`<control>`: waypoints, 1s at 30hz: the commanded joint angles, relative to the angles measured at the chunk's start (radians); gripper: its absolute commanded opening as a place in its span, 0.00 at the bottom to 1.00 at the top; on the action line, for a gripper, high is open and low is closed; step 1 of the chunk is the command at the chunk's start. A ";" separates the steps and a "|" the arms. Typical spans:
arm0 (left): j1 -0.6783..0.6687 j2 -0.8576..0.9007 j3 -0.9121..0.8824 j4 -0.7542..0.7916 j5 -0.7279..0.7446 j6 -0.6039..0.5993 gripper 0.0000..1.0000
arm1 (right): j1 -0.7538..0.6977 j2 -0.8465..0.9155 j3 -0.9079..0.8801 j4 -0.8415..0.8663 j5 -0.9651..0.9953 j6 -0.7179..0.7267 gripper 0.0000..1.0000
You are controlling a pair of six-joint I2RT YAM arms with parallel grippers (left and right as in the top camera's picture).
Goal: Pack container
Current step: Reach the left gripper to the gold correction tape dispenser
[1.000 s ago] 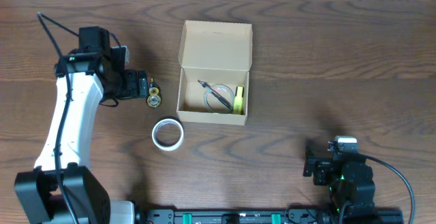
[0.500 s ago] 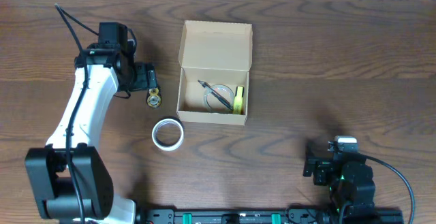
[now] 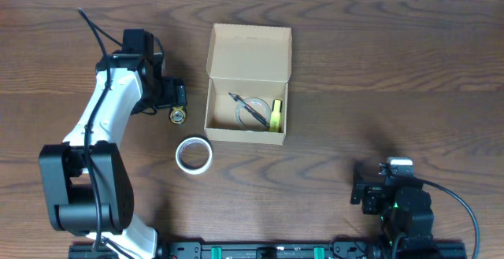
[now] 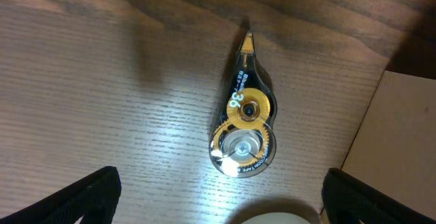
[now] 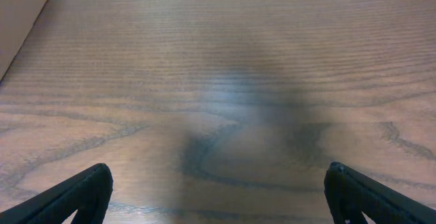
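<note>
The tan cardboard container (image 3: 248,94) stands open at the table's middle, lid flap folded back. Inside lie a clear tape roll (image 3: 250,111), a dark pen-like item and a yellow item (image 3: 276,115). A yellow-and-black correction tape dispenser (image 3: 179,115) lies left of the box; it also shows in the left wrist view (image 4: 244,125). A white tape roll (image 3: 193,155) lies in front of the box. My left gripper (image 3: 177,94) is open just above the dispenser, its fingers (image 4: 218,197) apart and empty. My right gripper (image 3: 364,190) is open and empty at the front right.
The container's side wall (image 4: 395,135) shows at the right of the left wrist view. The white roll's rim (image 4: 276,218) peeks in at its bottom edge. The right wrist view shows bare wood (image 5: 225,101) and a corner of the box (image 5: 17,13).
My left arm has moved down, bringing its gripper over the correction tape dispenser. The right arm has not moved.
</note>
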State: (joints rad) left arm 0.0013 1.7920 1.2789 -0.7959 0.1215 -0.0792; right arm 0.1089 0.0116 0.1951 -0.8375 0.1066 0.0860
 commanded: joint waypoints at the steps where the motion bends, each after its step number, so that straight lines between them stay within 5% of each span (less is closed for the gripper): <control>1: -0.008 0.035 0.019 0.008 0.006 0.013 0.95 | -0.005 -0.006 -0.009 0.000 0.001 -0.013 0.99; 30: -0.067 0.185 0.019 0.007 0.002 0.042 1.00 | -0.005 -0.006 -0.009 0.000 0.001 -0.013 0.99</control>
State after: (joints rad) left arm -0.0570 1.9602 1.2789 -0.7795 0.1246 -0.0490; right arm 0.1089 0.0116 0.1951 -0.8375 0.1066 0.0860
